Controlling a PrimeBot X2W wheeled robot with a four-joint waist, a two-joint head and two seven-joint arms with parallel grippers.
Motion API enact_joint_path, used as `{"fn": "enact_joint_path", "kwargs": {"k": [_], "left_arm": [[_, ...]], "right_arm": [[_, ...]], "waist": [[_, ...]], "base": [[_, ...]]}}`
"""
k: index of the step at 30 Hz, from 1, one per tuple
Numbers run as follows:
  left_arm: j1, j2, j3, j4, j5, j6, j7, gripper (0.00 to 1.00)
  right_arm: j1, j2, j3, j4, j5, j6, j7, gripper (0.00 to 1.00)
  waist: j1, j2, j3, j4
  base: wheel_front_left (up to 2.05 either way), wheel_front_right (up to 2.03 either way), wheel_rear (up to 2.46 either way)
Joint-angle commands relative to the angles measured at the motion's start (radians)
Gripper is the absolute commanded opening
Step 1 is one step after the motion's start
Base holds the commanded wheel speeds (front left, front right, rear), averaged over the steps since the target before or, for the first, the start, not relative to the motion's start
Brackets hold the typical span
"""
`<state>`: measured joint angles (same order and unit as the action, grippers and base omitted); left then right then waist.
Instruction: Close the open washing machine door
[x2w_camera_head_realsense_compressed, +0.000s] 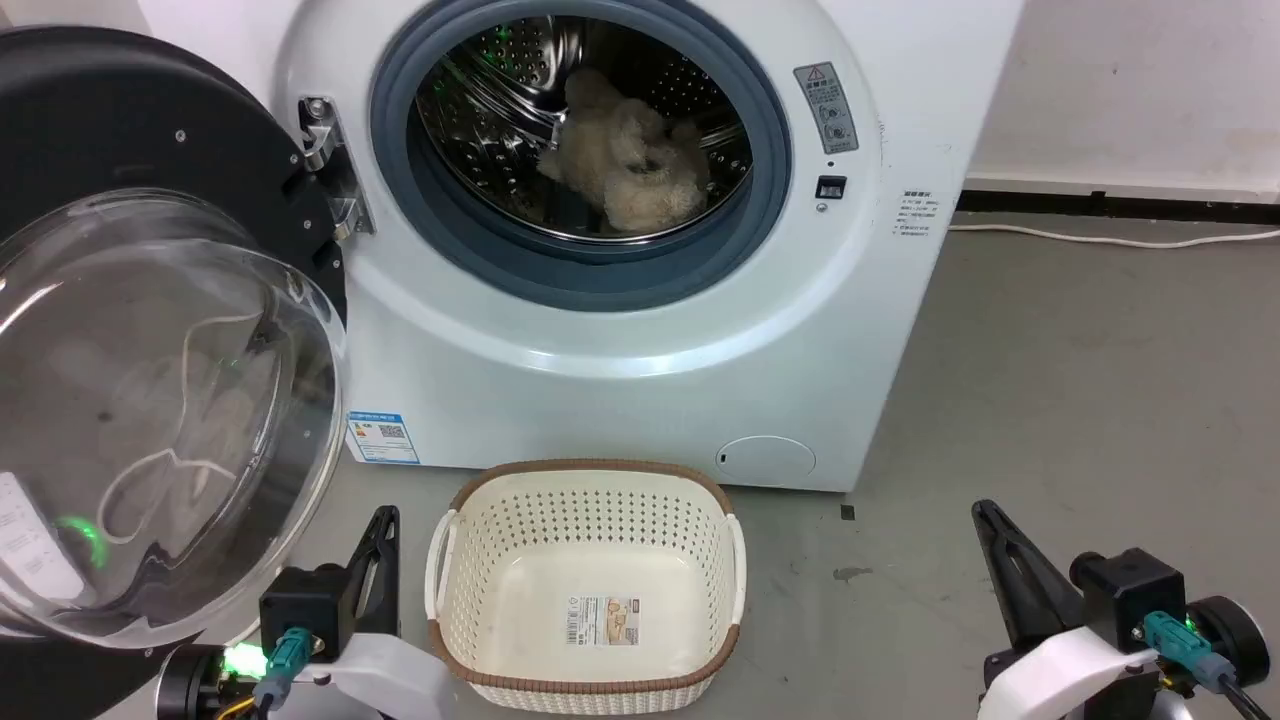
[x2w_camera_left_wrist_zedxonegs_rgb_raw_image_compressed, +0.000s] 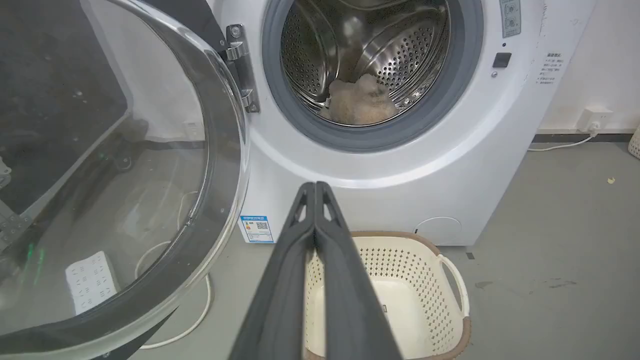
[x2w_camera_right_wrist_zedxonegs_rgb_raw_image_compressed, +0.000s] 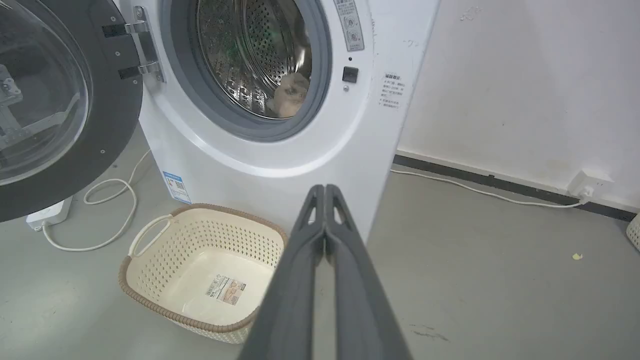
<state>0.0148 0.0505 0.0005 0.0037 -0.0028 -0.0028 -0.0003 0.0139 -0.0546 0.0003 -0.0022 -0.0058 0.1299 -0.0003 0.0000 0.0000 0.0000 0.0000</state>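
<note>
Door (x2w_camera_head_realsense_compressed: 150, 350) hangs wide open at 9 o'clock of the washer (x2w_camera_head_realsense_compressed: 640, 340); left gripper (x2w_camera_left_wrist_zedxonegs_rgb_raw_image_compressed: 315, 187) and right gripper (x2w_camera_right_wrist_zedxonegs_rgb_raw_image_compressed: 324, 189) sit low, jaws pressed together; a push on its slick glass bulge may slip off.

Three cameras on one white front-loading washing machine (x2w_camera_head_realsense_compressed: 640, 330)
The head view looks down from near, over the cream perforated plastic basket (x2w_camera_head_realsense_compressed: 585, 600). The left wrist view looks low along the left gripper (x2w_camera_left_wrist_zedxonegs_rgb_raw_image_compressed: 315, 186), close beside the round black-rimmed glass door (x2w_camera_left_wrist_zedxonegs_rgb_raw_image_compressed: 150, 175). The right wrist view looks along the right gripper (x2w_camera_right_wrist_zedxonegs_rgb_raw_image_compressed: 324, 187) from further right, turned leftward. All share the steel drum (x2w_camera_head_realsense_compressed: 480, 120) and basket.
</note>
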Motion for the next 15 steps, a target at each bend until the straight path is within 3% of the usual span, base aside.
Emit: {"fn": "enact_joint_path", "kwargs": {"k": [1, 15], "left_arm": [[-0.015, 0.000, 0.000, -0.004, 0.003, 0.003, 0.000, 0.00], [-0.015, 0.000, 0.000, -0.004, 0.003, 0.003, 0.000, 0.00]], "right_arm": [[-0.014, 0.004, 0.000, 0.002, 0.006, 0.001, 0.000, 0.00], [-0.014, 0.004, 0.000, 0.002, 0.006, 0.001, 0.000, 0.00]], "waist": [[0.0000, 0.0000, 0.000, 0.000], [0.0000, 0.0000, 0.000, 0.000]], "base": [[0.00, 0.00, 0.00], [0.00, 0.00, 0.00]]}}
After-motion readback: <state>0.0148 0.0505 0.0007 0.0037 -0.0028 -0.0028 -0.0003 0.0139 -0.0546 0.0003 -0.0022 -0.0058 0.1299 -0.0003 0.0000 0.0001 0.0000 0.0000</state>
